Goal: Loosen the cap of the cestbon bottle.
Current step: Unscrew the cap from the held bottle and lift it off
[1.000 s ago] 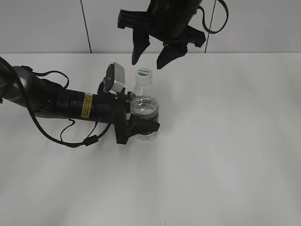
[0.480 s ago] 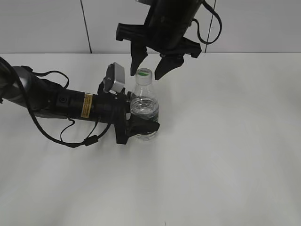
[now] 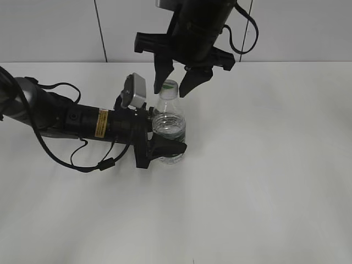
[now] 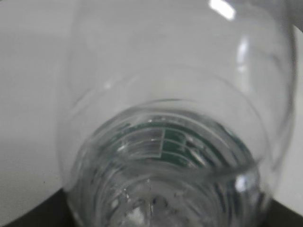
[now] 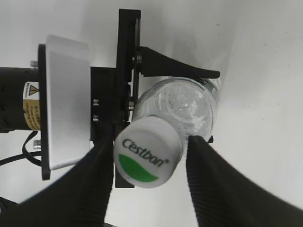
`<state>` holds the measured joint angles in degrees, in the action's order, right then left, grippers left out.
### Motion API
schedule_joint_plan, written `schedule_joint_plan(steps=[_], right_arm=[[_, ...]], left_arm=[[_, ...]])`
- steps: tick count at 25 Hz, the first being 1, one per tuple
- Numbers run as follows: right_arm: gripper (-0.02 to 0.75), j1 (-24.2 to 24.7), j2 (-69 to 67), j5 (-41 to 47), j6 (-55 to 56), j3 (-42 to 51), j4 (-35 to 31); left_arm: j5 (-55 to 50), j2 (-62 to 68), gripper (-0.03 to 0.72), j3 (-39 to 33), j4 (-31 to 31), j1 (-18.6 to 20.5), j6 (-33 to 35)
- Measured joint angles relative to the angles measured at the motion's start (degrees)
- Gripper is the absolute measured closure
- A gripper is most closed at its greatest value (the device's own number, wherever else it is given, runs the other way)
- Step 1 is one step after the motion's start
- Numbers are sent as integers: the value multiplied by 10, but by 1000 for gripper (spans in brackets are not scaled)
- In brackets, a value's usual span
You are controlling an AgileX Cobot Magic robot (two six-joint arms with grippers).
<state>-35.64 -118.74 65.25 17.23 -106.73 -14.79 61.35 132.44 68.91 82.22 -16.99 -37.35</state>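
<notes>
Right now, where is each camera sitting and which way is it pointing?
Exterior: in front, slanting down at the table, both arms and the cestbon bottle.
Left wrist: on the left arm, tight against the bottle's clear wall; no gripper visible.
Right wrist: above, looking down on the cap between its fingers.
Shared: the bottle appears in every view.

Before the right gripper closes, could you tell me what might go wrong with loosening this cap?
1. In the right wrist view the cap looks nearer the left finger than the right, so closing may nudge the neck sideways.
2. The left gripper holds the Cestbon bottle low on its clear, probably thin body; twisting could spin it.
3. The right gripper is open around the cap; a shallow bite might slip.
</notes>
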Motion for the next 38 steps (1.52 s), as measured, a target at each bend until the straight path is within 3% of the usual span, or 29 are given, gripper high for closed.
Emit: schedule_joint_plan(steps=[4, 15, 38], right_arm=[[421, 0, 0, 1, 0, 0, 1], [427, 0, 0, 4, -40, -1, 2], [433, 0, 0, 20, -410, -2, 3]], left_arm=[[-1, 0, 276, 0, 0, 0, 0], [-1, 0, 276, 0, 0, 0, 1], [-1, 0, 276, 0, 6, -1, 12]])
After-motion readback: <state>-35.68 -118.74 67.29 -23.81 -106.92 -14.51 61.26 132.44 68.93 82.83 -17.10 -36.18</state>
